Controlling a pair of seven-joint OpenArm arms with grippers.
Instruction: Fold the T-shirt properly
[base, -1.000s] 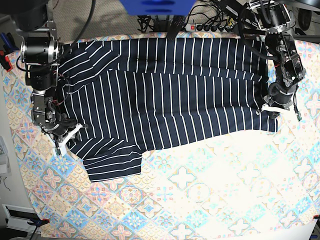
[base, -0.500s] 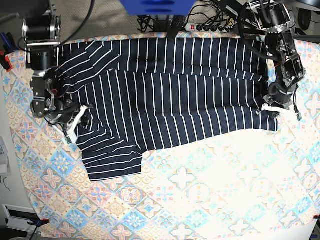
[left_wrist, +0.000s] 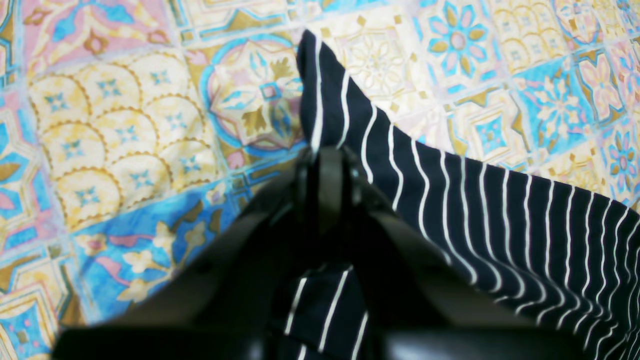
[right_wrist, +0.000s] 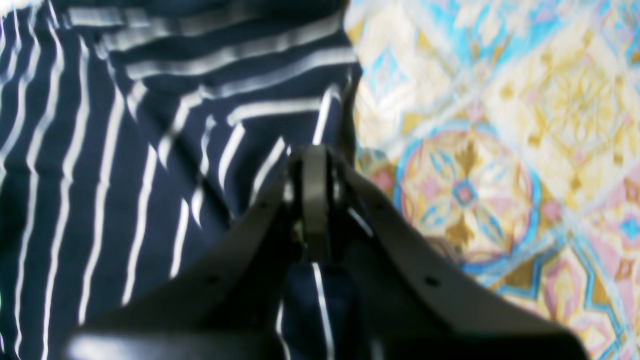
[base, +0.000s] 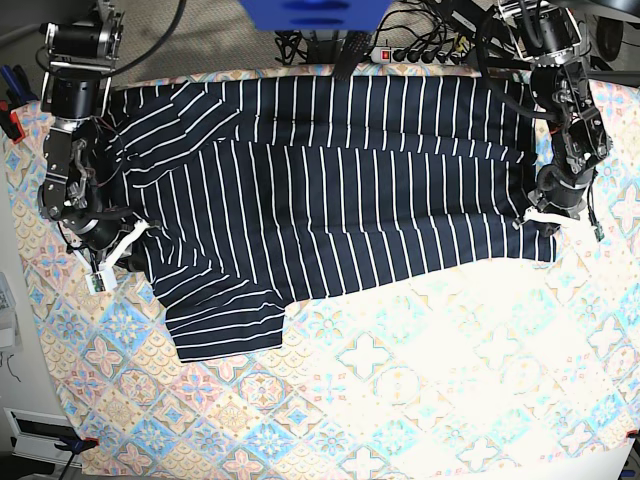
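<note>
The T-shirt (base: 330, 190), dark navy with thin white stripes, lies spread across the far half of the table, one sleeve folded toward the front left. In the base view my left gripper (base: 545, 217) sits at the shirt's right front corner. The left wrist view shows that gripper (left_wrist: 322, 160) shut on the corner of the T-shirt (left_wrist: 500, 215), with a point of fabric sticking out past the tips. My right gripper (base: 112, 255) is at the shirt's left edge. In the right wrist view it (right_wrist: 314, 165) is shut on the edge of the T-shirt (right_wrist: 100, 150).
A pastel floral-tile cloth (base: 420, 380) covers the table and lies bare across the front half. A power strip (base: 420, 55) with cables sits behind the far edge. A red clamp (base: 12, 125) grips the left edge.
My right gripper went in over the shirt's left edge, shut on the fabric and drew back to the left. The left gripper has stayed on its corner.
</note>
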